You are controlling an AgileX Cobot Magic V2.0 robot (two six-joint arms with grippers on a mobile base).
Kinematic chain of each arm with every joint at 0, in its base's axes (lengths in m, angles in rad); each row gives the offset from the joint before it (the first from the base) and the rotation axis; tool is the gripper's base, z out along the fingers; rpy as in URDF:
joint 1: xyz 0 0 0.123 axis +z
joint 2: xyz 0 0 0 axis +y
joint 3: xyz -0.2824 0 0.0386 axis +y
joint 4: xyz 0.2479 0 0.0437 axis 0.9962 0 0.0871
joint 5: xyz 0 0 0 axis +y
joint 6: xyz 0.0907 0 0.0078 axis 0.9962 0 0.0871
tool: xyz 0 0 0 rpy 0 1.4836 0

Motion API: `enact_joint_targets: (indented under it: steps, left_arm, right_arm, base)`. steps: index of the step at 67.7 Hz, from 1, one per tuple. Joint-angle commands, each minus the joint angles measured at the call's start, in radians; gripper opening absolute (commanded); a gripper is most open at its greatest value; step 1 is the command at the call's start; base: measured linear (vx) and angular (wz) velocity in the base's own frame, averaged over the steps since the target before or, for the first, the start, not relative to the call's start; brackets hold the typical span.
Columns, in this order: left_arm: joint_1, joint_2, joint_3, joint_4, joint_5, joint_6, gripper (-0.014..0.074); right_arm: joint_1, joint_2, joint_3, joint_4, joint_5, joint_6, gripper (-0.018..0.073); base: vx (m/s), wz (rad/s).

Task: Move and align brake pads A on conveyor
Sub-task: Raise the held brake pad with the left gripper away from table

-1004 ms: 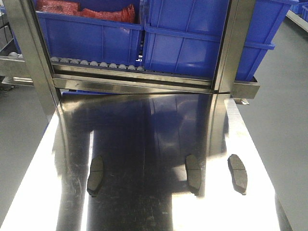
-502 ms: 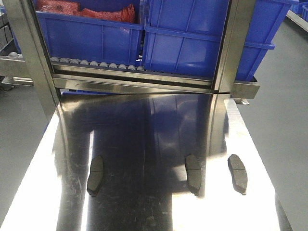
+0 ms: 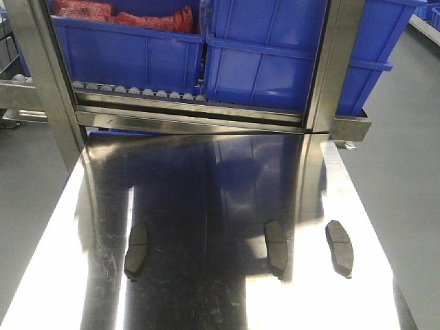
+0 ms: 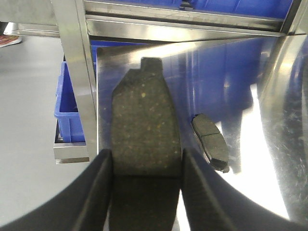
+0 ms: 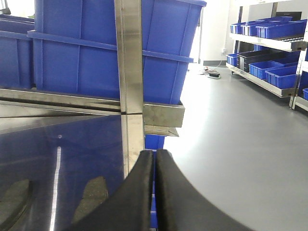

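Left gripper [image 4: 144, 154]: fingers [image 4: 98, 192] pinch a held pad [image 4: 142, 110] by its two long edges. The near end sits between the fingers and the notched far end points at the rack [image 3: 192, 113]. It is over the steel table top [image 4: 250, 72], close to the table's left edge, on the side of the rack's left upright [image 4: 77, 72]. It's lifted well clear of the steel.

Right gripper [image 5: 154, 154]: fingers pressed together, nothing between them. It's lined up with the rack's right upright [image 5: 129, 57], at the table's right edge.

Front view shows three more brake pads flat on the table top, in one row across it, well short of the rack, with long axes running toward the rack:
- left pad [image 3: 136, 251]: on the left-upright side, well apart from the other two.
- middle pad [image 3: 277, 247]: just left of the right upright's line.
- right pad [image 3: 339, 247]: just right of that line, near the middle pad, not touching.

Left wrist view also shows a neighbour pad [image 4: 210, 142] lying just beside the held pad, further from the left upright and apart from it. The groove across its middle is visible. Can't tell for sure which of the three it is.

The rack's shelf carries blue bins [image 3: 275, 55]. The left bin has red material [image 3: 124, 14] in it. A roller track [image 3: 137, 91] runs under the bins.
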Motion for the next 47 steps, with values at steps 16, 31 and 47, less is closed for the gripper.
enact_joint_targets:
  steps: [16, 31, 47]
  left_arm:
    - [-0.002, 0.007, -0.028, -0.007, -0.093, 0.000, -0.0006]
    - [-0.002, 0.007, -0.028, -0.007, -0.093, 0.000, -0.0006]
    - [-0.002, 0.007, -0.028, -0.007, -0.092, 0.000, -0.0006]
  right_arm:
    - [0.000, -0.009, -0.047, 0.037, -0.234, 0.048, -0.0007]
    - [0.000, 0.175, -0.245, 0.013, -0.105, 0.032, -0.0007]
    - [0.000, 0.524, -0.453, 0.030, 0.206, 0.032, -0.0007]
  base:
    - [0.00, 0.00]
    - [0.00, 0.00]
    - [0.00, 0.00]
